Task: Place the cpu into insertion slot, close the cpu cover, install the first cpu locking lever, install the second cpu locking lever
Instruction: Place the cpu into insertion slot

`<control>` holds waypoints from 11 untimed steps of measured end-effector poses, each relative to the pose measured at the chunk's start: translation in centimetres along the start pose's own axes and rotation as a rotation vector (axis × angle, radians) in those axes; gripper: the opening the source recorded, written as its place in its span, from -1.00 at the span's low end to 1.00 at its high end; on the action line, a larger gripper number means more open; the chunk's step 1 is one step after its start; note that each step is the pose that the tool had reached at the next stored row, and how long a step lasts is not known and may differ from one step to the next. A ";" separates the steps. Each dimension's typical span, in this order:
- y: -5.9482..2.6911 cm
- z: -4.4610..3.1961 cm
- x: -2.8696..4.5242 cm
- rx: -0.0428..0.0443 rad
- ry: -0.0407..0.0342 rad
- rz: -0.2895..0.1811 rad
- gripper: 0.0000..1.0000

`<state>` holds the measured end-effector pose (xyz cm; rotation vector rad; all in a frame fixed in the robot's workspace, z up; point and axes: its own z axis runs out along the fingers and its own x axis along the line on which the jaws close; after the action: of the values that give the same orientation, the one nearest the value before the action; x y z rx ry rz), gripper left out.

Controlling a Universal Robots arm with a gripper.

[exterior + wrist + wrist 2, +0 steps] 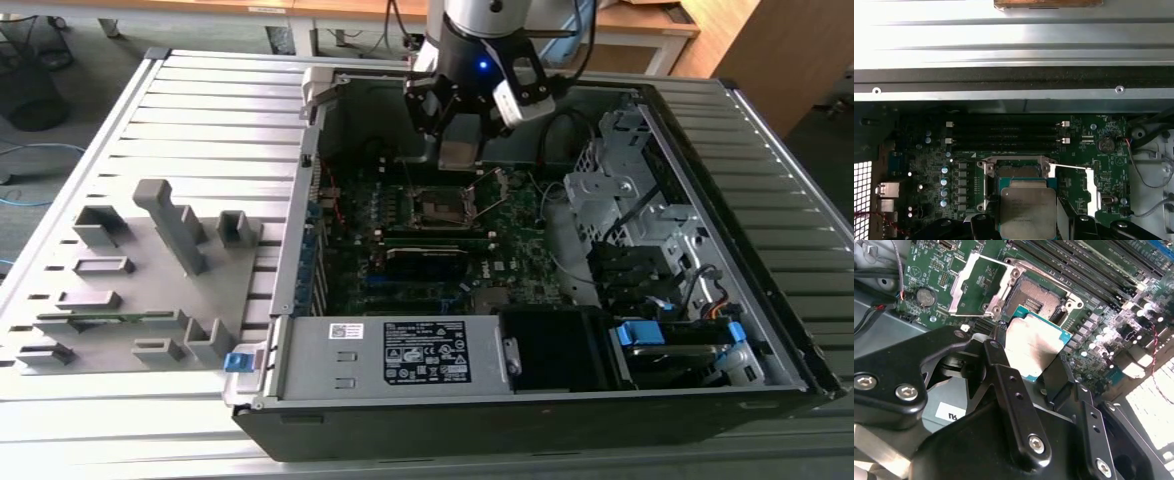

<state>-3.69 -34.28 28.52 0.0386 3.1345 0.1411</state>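
Note:
My gripper hangs over the open computer case, shut on the cpu, a flat square chip with a silver-grey top. In both wrist views the cpu sits between the black fingers, just above and to one side of the insertion slot. The slot lies bare on the green motherboard. The cpu cover stands flipped open beside the slot. A thin locking lever sticks out from the socket's rim.
Long black memory slots run along the socket. A power supply fills the case's near side, with a metal drive cage at the exterior view's right. A grey fixture plate lies outside the case at the exterior view's left.

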 end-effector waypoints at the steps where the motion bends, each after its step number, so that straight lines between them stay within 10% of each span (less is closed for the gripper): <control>1: -0.02 0.13 0.01 0.0000 -0.0008 0.000 0.07; 11: -0.10 1.00 0.05 0.0095 -0.0050 0.000 0.07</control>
<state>-3.75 -34.29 27.51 0.0382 3.1302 0.1259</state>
